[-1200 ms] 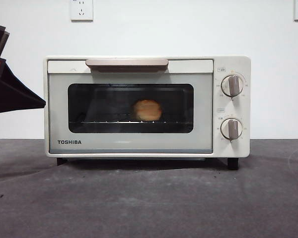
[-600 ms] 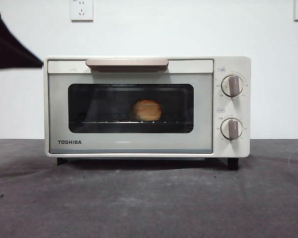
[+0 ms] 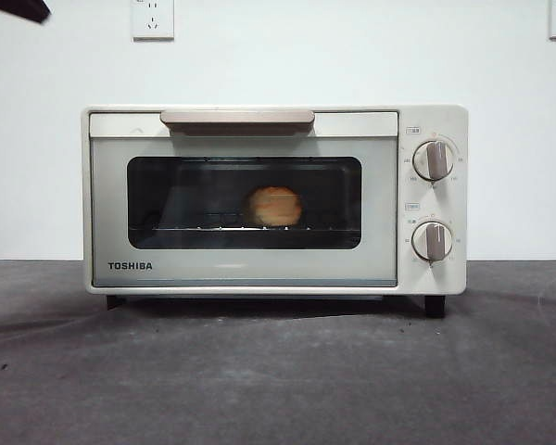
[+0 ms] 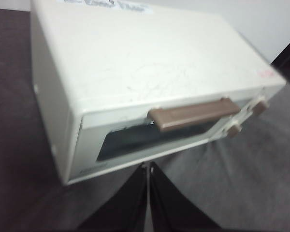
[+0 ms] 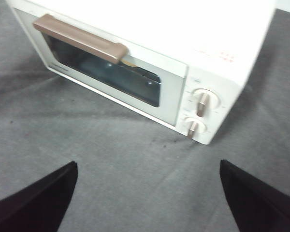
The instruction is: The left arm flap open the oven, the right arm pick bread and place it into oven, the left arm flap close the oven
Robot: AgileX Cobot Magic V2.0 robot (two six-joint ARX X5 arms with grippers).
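Note:
The cream-white Toshiba oven (image 3: 273, 199) stands on the dark table with its door shut. The golden bread (image 3: 275, 206) sits on the wire rack behind the glass window. The oven also shows in the left wrist view (image 4: 135, 77) and in the right wrist view (image 5: 150, 58); a sliver of bread (image 5: 130, 63) shows under the handle there. My left gripper (image 4: 148, 166) is shut and empty, raised above and in front of the oven's left side; its arm shows only as a black tip (image 3: 17, 9) at the top left corner. My right gripper (image 5: 147, 169) is open and empty, above the table in front of the oven.
The beige bar handle (image 3: 237, 118) runs along the door's top. Two beige knobs (image 3: 433, 159) sit on the oven's right panel. The grey table surface (image 3: 278, 371) stretches in front. White wall behind with sockets (image 3: 152, 19).
The left arm has risen from beside the oven's left side up to the top left corner, almost out of the front view. Oven and bread have not moved.

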